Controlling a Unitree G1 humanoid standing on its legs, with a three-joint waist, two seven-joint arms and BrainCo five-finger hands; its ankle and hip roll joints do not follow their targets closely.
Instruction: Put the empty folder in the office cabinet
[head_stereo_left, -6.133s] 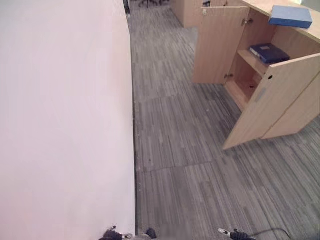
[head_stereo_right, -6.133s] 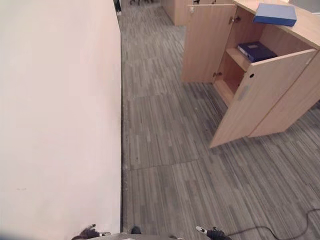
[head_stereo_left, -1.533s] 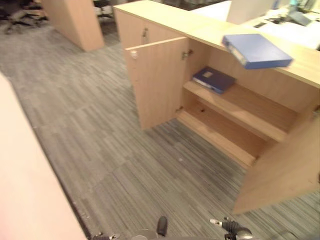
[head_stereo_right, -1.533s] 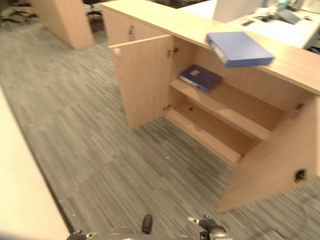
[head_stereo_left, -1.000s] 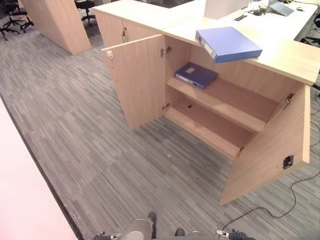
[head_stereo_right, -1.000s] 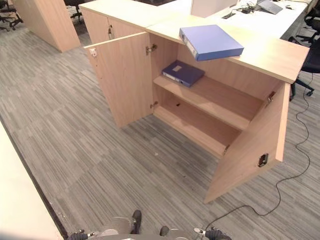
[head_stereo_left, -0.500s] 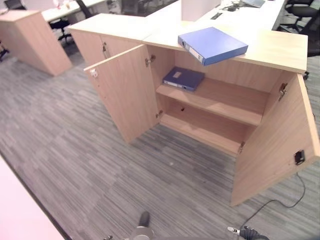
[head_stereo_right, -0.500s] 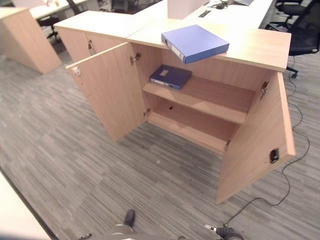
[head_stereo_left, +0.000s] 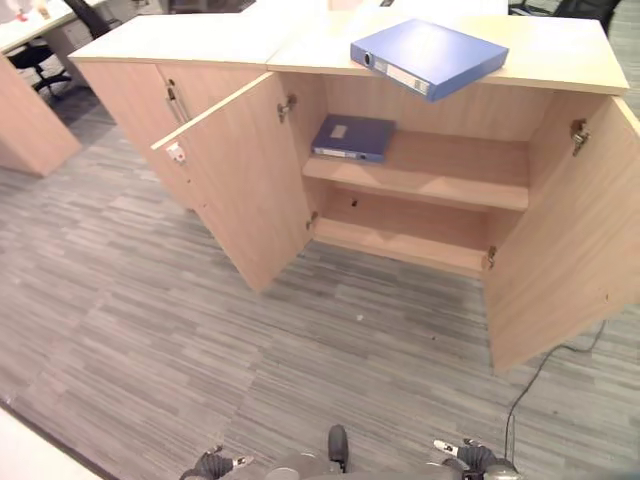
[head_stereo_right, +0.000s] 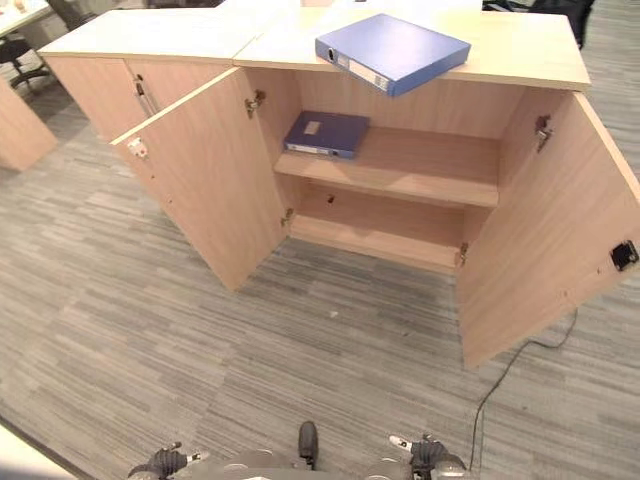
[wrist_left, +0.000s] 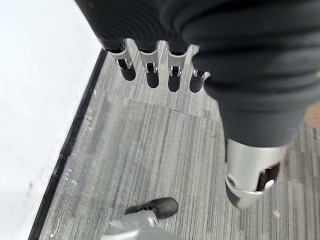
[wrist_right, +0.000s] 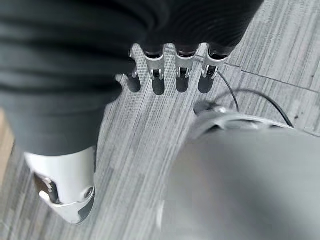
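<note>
A light blue folder (head_stereo_left: 428, 57) lies flat on top of the wooden office cabinet (head_stereo_left: 420, 185), its corner jutting past the front edge. Both cabinet doors stand open: the left door (head_stereo_left: 245, 180) and the right door (head_stereo_left: 570, 230). Inside, a dark blue folder (head_stereo_left: 353, 137) lies on the upper shelf, and the lower shelf (head_stereo_left: 400, 240) is bare. My left hand (wrist_left: 148, 70) and right hand (wrist_right: 180, 72) hang low over the grey carpet, far from the cabinet. Their fingers are straight and hold nothing.
A closed cabinet (head_stereo_left: 135, 75) adjoins the open one on its left. Another wooden unit (head_stereo_left: 28, 125) and an office chair (head_stereo_left: 35, 52) stand at the far left. A white partition (wrist_left: 40, 100) runs beside my left hand. Grey carpet (head_stereo_left: 300, 350) stretches up to the cabinet.
The whole picture has swung round, so the camera moved: the cabinet now faces me almost squarely and the white partition has slid out at the lower left. Folders and doors have not moved.
</note>
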